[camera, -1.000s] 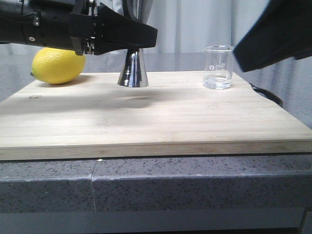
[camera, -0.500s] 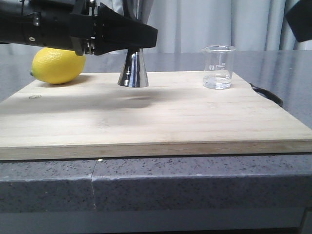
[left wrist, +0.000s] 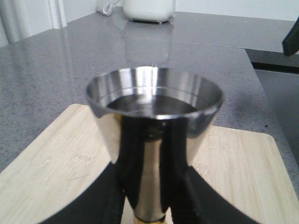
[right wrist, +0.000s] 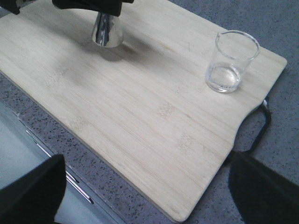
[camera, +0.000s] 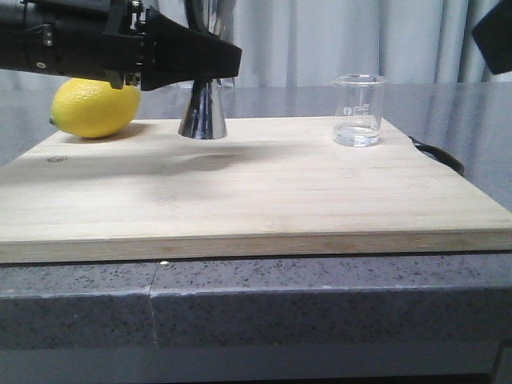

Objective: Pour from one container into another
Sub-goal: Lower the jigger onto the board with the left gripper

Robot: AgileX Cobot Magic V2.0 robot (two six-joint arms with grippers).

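The steel hourglass jigger (camera: 202, 118) is at the back left of the bamboo board (camera: 264, 200), and my left gripper (camera: 214, 66) is shut on its narrow waist. Its base hangs just above the board over a soft shadow. The left wrist view looks down on the jigger's upper cup (left wrist: 154, 100), with black fingers (left wrist: 119, 186) on both sides of the stem. The clear glass beaker (camera: 358, 110) stands upright at the board's back right, also visible as the beaker (right wrist: 231, 60). My right gripper (right wrist: 149, 196) hangs open high over the board's near right corner, holding nothing.
A yellow lemon (camera: 94, 108) lies at the board's back left corner, just left of the jigger. A black handle (camera: 438, 156) juts from the board's right edge. The board rests on a grey speckled counter (camera: 320, 304). A white appliance (left wrist: 145, 9) sits far back.
The left gripper has carried the jigger a little to the left. The right arm has pulled up and away to the top right corner of the front view.
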